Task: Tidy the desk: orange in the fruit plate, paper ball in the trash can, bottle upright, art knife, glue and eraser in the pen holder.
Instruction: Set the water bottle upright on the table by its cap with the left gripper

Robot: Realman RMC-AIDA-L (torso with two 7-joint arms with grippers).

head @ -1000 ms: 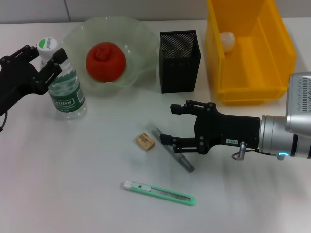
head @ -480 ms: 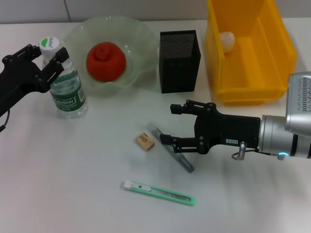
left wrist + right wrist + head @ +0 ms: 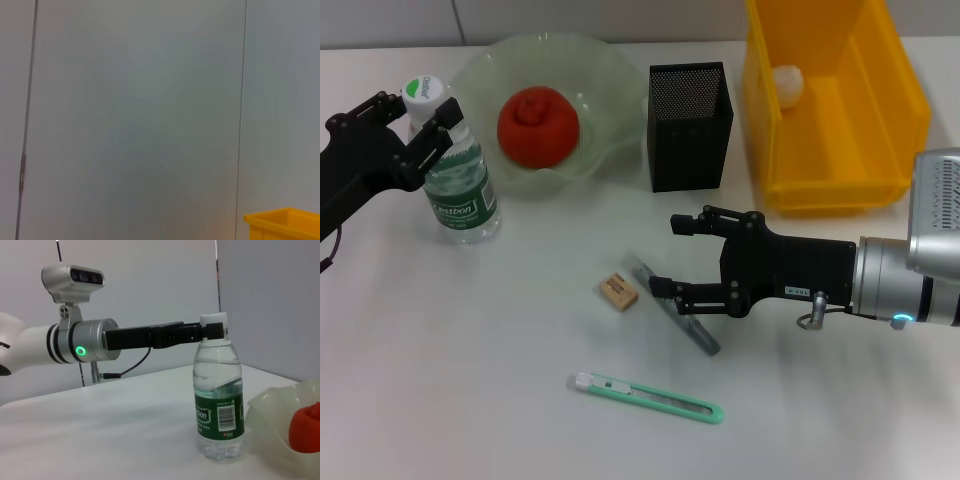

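Bottle stands upright on the table, my left end effector clamped on its neck. I'd open slowly, back straight off. Right end effector hovers spread over the glue. The right wrist view confirms the bottle's vertical; head view shows that too.

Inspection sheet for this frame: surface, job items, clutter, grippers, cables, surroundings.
Surface: white desk, no spills seen.
Job's things: orange in fruit plate; paper ball in yellow trash can; bottle upright; eraser, glue and art knife lying on the desk; pen holder looks empty.
Clutter: nothing seen.
Grippers: left gripper at the bottle neck, closure unclear; right gripper open over the glue.
Cables: thin cable under the left arm.
Surroundings: plain grey wall panels.
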